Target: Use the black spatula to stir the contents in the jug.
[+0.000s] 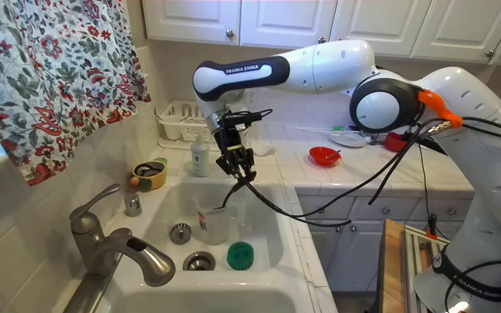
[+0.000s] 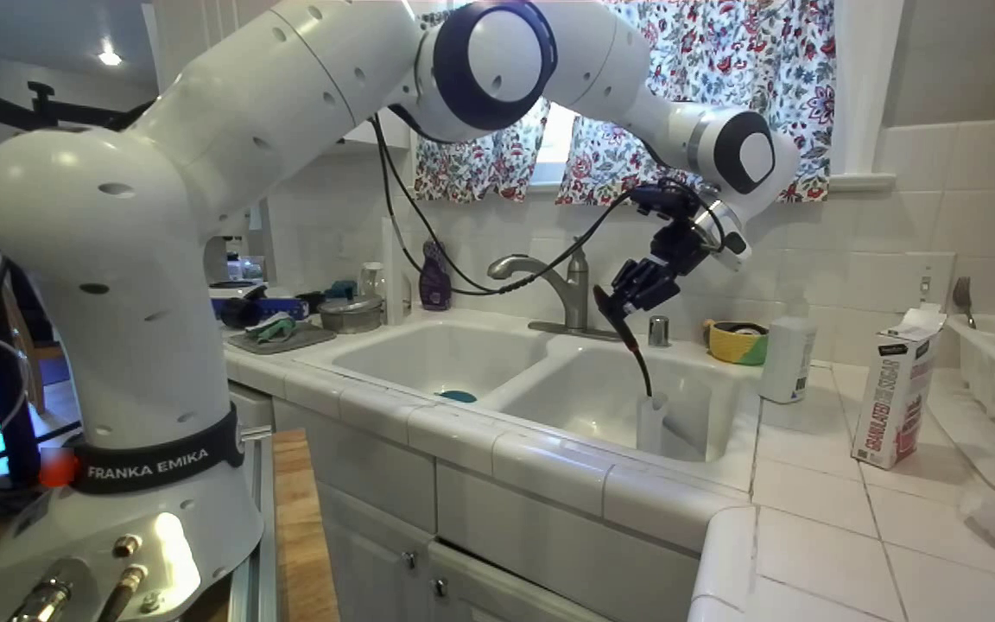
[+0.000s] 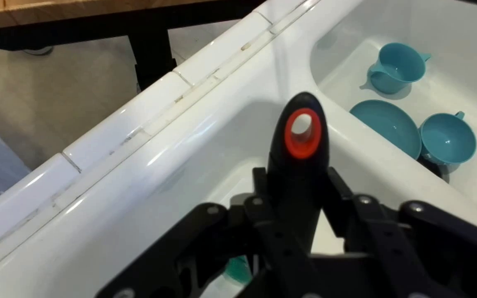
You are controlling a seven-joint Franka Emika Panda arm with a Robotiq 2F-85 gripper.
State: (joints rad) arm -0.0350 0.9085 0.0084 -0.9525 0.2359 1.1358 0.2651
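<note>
The black spatula (image 1: 232, 190) is held by its handle, head end down. It also shows in an exterior view (image 2: 645, 376), and its handle, with a red-rimmed hole, shows in the wrist view (image 3: 299, 167). My gripper (image 1: 245, 174) is shut on the handle above the sink; its fingers (image 3: 298, 186) press both sides. The whitish translucent jug (image 1: 214, 226) stands upright in the sink basin, seen also in an exterior view (image 2: 651, 426). The spatula's lower end reaches the jug's mouth; its head and the jug's contents cannot be made out. The jug is hidden in the wrist view.
A green round object (image 1: 240, 255) lies beside the jug. The faucet (image 1: 141, 258) stands at the basin's side. A white bottle (image 2: 788, 356) and sugar carton (image 2: 893, 397) stand on the counter. Teal cups (image 3: 447, 138) lie in the neighbouring basin.
</note>
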